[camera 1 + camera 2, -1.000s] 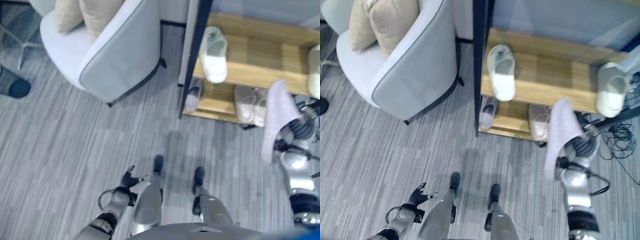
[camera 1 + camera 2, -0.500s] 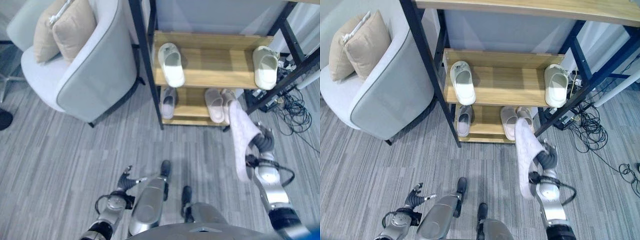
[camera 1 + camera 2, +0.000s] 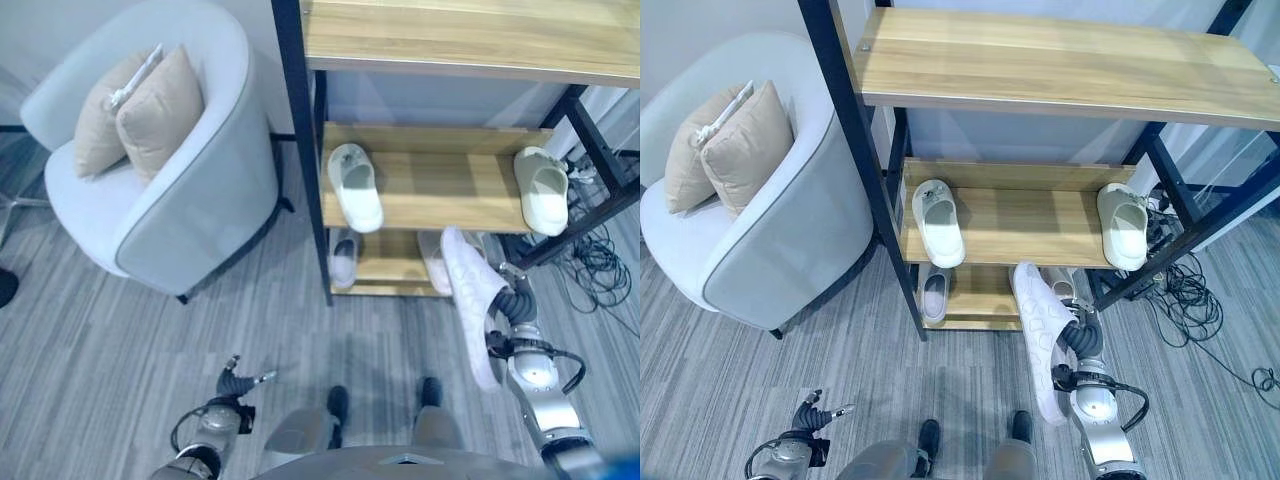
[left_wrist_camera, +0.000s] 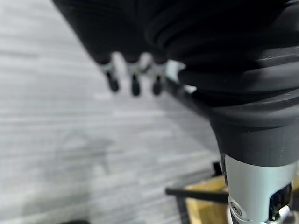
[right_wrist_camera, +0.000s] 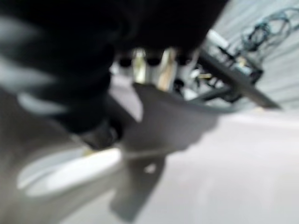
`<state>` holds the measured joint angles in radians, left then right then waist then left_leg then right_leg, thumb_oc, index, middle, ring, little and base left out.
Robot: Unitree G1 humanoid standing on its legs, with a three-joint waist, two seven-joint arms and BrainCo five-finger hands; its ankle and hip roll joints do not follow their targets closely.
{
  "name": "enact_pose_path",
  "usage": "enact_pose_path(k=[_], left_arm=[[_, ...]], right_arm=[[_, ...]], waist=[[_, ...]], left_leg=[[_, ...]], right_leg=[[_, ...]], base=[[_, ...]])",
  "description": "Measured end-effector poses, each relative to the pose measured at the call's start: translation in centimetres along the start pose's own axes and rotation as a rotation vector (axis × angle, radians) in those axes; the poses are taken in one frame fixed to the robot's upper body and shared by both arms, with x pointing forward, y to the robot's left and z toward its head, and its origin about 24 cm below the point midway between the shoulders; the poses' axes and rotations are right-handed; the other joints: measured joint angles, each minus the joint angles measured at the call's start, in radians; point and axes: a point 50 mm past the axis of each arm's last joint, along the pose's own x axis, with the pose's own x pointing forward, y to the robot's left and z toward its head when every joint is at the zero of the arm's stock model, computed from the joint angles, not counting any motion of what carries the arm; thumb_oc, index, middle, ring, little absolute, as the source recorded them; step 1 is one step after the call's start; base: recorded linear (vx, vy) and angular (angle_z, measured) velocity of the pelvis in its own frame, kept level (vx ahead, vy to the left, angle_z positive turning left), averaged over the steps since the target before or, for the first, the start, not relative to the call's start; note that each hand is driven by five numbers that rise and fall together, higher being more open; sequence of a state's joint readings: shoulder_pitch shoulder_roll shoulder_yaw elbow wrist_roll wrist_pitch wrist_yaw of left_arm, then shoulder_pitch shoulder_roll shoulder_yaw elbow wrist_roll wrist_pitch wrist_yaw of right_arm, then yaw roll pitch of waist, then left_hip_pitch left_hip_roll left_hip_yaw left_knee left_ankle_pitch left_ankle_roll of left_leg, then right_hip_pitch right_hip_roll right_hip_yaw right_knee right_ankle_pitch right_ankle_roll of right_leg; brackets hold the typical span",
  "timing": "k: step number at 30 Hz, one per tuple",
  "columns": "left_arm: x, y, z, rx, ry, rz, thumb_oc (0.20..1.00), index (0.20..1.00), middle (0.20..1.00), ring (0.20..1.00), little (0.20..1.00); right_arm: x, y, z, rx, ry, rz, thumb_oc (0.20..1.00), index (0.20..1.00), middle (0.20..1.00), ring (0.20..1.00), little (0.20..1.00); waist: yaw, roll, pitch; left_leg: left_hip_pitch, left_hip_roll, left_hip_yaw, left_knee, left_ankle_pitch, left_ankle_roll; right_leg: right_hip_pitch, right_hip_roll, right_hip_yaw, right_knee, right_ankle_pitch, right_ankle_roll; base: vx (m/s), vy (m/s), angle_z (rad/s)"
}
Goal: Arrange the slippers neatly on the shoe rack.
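We see a shoe rack (image 3: 1060, 70) with dark posts and wooden shelves at the far side of the scene, and a grey armchair (image 3: 780, 240) with two beige cushions (image 3: 725, 145) stands just to its left. On the middle shelf (image 3: 1025, 225) lie two pale slippers well apart: one slipper at the left end (image 3: 940, 222) and one slipper at the right end (image 3: 1124, 225). On the lowest shelf (image 3: 980, 295) we see a small grey slipper (image 3: 933, 295) at the left and a pair of pinkish slippers (image 3: 436, 260), partly hidden, more to the right. Our right hand (image 3: 1081, 355) is in front of the rack on the right, with its fingers curled around a white slipper (image 3: 1040, 335), which it holds nearly upright above the floor, with its patterned sole facing us and its toe end close to the lowest shelf. Our left hand (image 3: 236, 385) hangs low at the near left above the grey floor (image 3: 120, 340), with fingers spread and relaxed, holding nothing.
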<state>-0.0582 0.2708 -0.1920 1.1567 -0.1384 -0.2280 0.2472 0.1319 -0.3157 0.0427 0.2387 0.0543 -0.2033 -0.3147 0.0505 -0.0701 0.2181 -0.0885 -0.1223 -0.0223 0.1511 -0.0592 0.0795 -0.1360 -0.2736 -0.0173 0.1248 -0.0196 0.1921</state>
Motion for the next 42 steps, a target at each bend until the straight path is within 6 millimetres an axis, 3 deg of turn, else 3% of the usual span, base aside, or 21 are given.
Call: enact_pose_path(k=[1,3,4,6,11,17,22,25,28,32,38,39,40,42], left_arm=[[-0.2,0.2,-0.4,-0.003,0.002,0.003,1.0,1.0,1.0,1.0,1.0],[-0.4,-0.5,-0.3,-0.037,-0.009,-0.013,1.0,1.0,1.0,1.0,1.0],[-0.8,-1.1,-0.7,-0.066,-0.003,-0.022,1.0,1.0,1.0,1.0,1.0],[-0.7,-1.3,-0.5,-0.076,-0.004,-0.024,1.0,1.0,1.0,1.0,1.0],[-0.2,-1.1,0.6,-0.162,-0.013,-0.002,1.0,1.0,1.0,1.0,1.0],[1.0,-1.3,8.1,-0.29,-0.24,-0.014,1.0,1.0,1.0,1.0,1.0],[1.5,1.1,14.0,-0.441,-0.413,0.046,1.0,1.0,1.0,1.0,1.0],[0.8,2.0,16.1,-0.552,-0.503,0.053,1.0,1.0,1.0,1.0,1.0],[-0.3,2.5,19.8,-0.632,-0.633,0.037,1.0,1.0,1.0,1.0,1.0],[-0.6,3.1,22.3,-0.668,-0.693,0.045,1.0,1.0,1.0,1.0,1.0],[-1.0,3.2,24.1,-0.717,-0.725,0.043,1.0,1.0,1.0,1.0,1.0],[-1.2,3.2,24.7,-0.709,-0.742,0.035,1.0,1.0,1.0,1.0,1.0],[-1.6,3.3,25.7,-0.699,-0.781,0.022,1.0,1.0,1.0,1.0,1.0],[-2.0,3.6,26.5,-0.683,-0.811,0.016,1.0,1.0,1.0,1.0,1.0]], right_arm=[[-0.3,0.1,-0.3,0.004,0.012,0.005,0.2,0.2,0.2,0.2,0.2],[-0.2,-0.1,-0.6,-0.008,0.025,0.006,0.2,0.2,0.2,0.2,0.2],[-0.1,-0.1,-0.6,-0.018,0.022,0.022,0.2,0.2,0.2,0.2,0.2],[-0.1,-0.1,-0.6,-0.01,0.026,0.032,0.2,0.2,0.2,0.2,0.2],[0.2,-0.2,-1.4,0.003,0.067,0.027,0.2,0.2,0.2,0.2,0.2],[2.8,0.5,1.6,0.029,-0.037,0.037,0.2,0.2,0.2,0.2,0.2],[5.7,1.7,5.1,0.083,-0.141,0.023,0.2,0.2,0.2,0.2,0.2],[6.2,1.7,6.5,0.099,-0.192,0.008,0.2,0.2,0.2,0.2,0.2],[6.4,1.8,8.4,0.206,-0.25,0.002,0.2,0.2,0.2,0.2,0.2],[7.5,2.0,11.1,0.269,-0.326,-0.009,0.2,0.2,0.2,0.2,0.2],[8.7,1.6,14.3,0.324,-0.417,-0.077,0.2,0.2,0.2,0.2,0.2],[9.0,1.2,14.9,0.339,-0.431,-0.094,0.2,0.2,0.2,0.2,0.2],[9.6,0.0,15.3,0.33,-0.439,-0.127,0.2,0.2,0.2,0.2,0.2],[10.8,-1.4,16.3,0.33,-0.443,-0.18,0.2,0.2,0.2,0.2,0.2]], waist=[[0.007,-0.026,0.005],[-0.003,-0.011,0.017],[-0.002,0.0,0.024],[-0.003,-0.002,0.027],[-0.004,-0.009,0.043],[-0.004,-0.001,0.181],[0.005,0.022,0.258],[0.021,0.041,0.279],[0.021,0.047,0.304],[0.017,0.044,0.305],[0.007,0.034,0.295],[0.007,0.032,0.291],[0.008,0.027,0.287],[0.016,0.025,0.286]], left_leg=[[-0.004,-0.004,-0.005,0.016,-0.008,-0.018],[-0.028,0.03,-0.017,0.054,-0.027,-0.052],[-0.058,0.067,-0.028,0.074,-0.033,-0.063],[-0.093,0.106,-0.046,0.076,-0.026,-0.094],[-0.12,0.151,-0.069,0.055,-0.006,-0.125],[-0.274,0.159,-0.077,0.152,0.021,-0.14],[-0.459,0.144,-0.099,0.313,-0.022,-0.129],[-0.548,0.131,-0.095,0.405,-0.048,-0.119],[-0.726,0.102,-0.095,0.589,-0.103,-0.107],[-0.915,0.087,-0.093,0.757,-0.148,-0.106],[-1.113,0.088,-0.092,0.894,-0.177,-0.104],[-1.153,0.087,-0.091,0.911,-0.177,-0.104],[-1.222,0.086,-0.086,0.962,-0.177,-0.103],[-1.282,0.083,-0.092,1.011,-0.187,-0.108]], right_leg=[[0.034,0.014,-0.016,-0.029,0.019,-0.023],[0.035,0.039,-0.042,-0.033,0.039,-0.038],[0.014,0.078,-0.055,-0.025,0.043,-0.055],[-0.026,0.119,-0.069,-0.009,0.038,-0.084],[-0.083,0.162,-0.085,0.034,0.02,-0.13],[-0.246,0.166,-0.087,0.153,0.025,-0.134],[-0.408,0.157,-0.09,0.277,0.001,-0.156],[-0.496,0.14,-0.081,0.365,-0.023,-0.155],[-0.674,0.105,-0.072,0.564,-0.09,-0.153],[-0.862,0.094,-0.048,0.728,-0.134,-0.154],[-1.065,0.093,-0.032,0.862,-0.158,-0.149],[-1.108,0.093,-0.028,0.901,-0.178,-0.149],[-1.176,0.088,-0.011,1.021,-0.243,-0.172],[-1.232,0.088,-0.009,1.06,-0.256,-0.177]], base=[[-0.07,-0.293,0.12],[-0.06,-0.146,0.05],[-0.03,-0.138,0.01],[-0.03,-0.135,0.07],[-0.07,-0.055,0.02],[-0.14,-0.018,0.0],[-0.11,0.062,0.08],[-0.06,0.091,0.01],[-0.06,0.083,0.17],[-0.04,0.068,0.03],[0.0,0.044,-0.06],[0.05,0.039,0.16],[0.04,0.024,0.29],[0.05,0.025,0.14]])
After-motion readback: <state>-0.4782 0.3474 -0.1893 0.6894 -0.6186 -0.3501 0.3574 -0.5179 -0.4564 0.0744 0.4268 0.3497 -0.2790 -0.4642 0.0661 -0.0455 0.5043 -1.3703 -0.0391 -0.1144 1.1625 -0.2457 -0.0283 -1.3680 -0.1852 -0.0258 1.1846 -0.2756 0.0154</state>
